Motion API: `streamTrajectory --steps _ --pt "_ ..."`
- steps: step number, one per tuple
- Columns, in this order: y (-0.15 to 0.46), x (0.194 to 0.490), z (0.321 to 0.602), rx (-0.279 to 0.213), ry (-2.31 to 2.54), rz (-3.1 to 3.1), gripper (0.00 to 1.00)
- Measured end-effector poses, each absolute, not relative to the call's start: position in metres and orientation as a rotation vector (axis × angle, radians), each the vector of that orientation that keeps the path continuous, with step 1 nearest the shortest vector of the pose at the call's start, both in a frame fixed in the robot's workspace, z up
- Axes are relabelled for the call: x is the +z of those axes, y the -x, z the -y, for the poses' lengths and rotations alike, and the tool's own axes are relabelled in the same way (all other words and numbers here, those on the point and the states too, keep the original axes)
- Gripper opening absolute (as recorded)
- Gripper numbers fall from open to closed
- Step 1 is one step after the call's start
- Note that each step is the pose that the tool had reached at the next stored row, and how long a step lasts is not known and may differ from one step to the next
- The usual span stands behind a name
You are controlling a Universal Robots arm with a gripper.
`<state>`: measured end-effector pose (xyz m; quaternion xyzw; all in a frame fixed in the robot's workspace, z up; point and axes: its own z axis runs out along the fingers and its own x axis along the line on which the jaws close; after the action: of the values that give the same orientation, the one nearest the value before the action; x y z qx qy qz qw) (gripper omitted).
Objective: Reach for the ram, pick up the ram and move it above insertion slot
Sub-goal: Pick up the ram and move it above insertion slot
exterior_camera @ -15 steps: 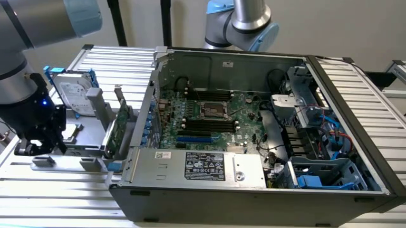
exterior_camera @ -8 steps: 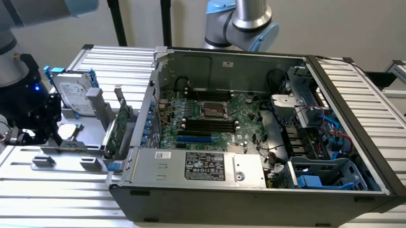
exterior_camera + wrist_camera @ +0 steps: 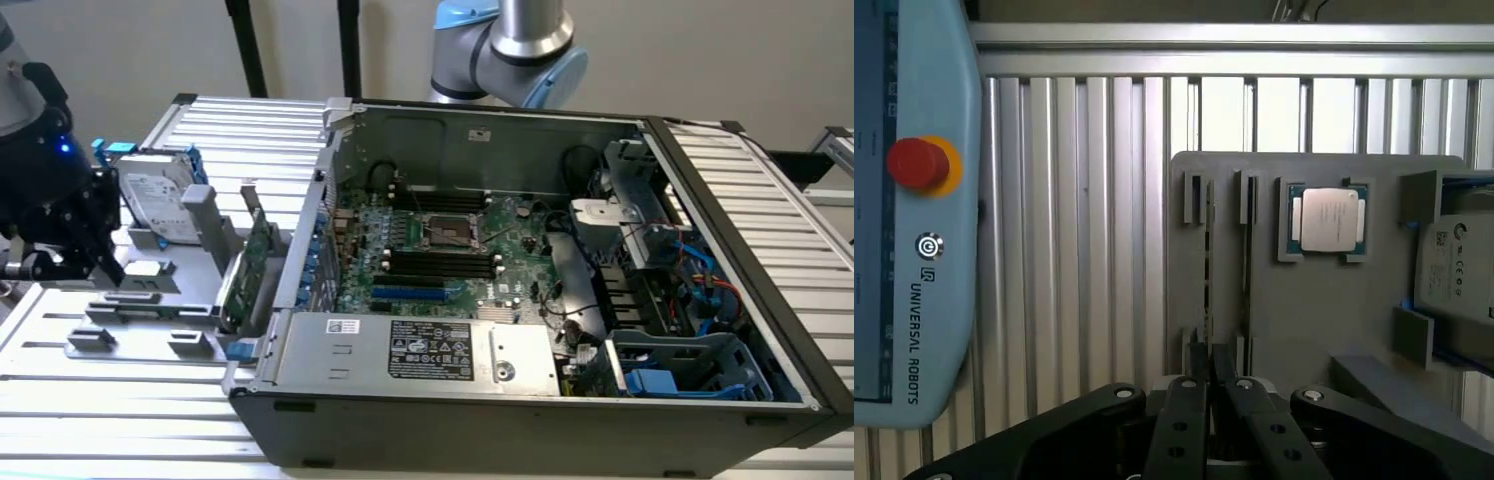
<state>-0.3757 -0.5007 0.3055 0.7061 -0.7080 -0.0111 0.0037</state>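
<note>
Ram: the ram (image 3: 1206, 280) is a thin stick seen edge-on, held in the gripper above the grey holder plate (image 3: 1304, 330).
Ram's place: it hangs above a slot near one edge of the plate, with a second, parallel slot (image 3: 1247, 260) just beside it.
Gripper: the gripper (image 3: 1212, 362) sits over the ram's near end with one black finger (image 3: 1186, 410) on each side.
Grip: the fingers are drawn narrow and closed against the ram, which is lifted clear of its slot.
Processor: a square chip with a silver lid (image 3: 1328, 220) rests in a recess of the same plate, beyond the second slot.
Hard drive: the silver drive with blue rails (image 3: 1454, 265) stands at the plate's far edge, well apart from the ram.
Pendant: a pale blue teach pendant (image 3: 914, 250) with a red stop button (image 3: 916, 162) lies on the ribbed aluminium table (image 3: 1074, 250).
Arm: the black wrist (image 3: 47, 190) hangs over the plate at the exterior view's left.
Computer: the open case (image 3: 534, 400) lies at the exterior view's right, with its dark memory slots (image 3: 441, 262) exposed below the CPU socket (image 3: 447, 232).
Expansion card: the green card (image 3: 254, 262) stands upright between wrist and case.
</note>
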Motion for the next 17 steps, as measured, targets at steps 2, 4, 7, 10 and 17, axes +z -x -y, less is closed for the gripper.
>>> streamTrajectory --steps 2,4,7,10,17 --pt "0.374 0.311 0.501 -0.036 -2.221 2.212 0.13" --pt "0.372 0.316 0.501 -0.038 -2.228 2.207 0.13" --pt "0.368 0.323 0.501 -0.042 -2.237 2.203 0.13" --pt "0.362 0.329 0.501 -0.045 -2.243 2.201 0.13" --pt "0.344 0.348 0.501 -0.052 -2.251 2.199 0.13"
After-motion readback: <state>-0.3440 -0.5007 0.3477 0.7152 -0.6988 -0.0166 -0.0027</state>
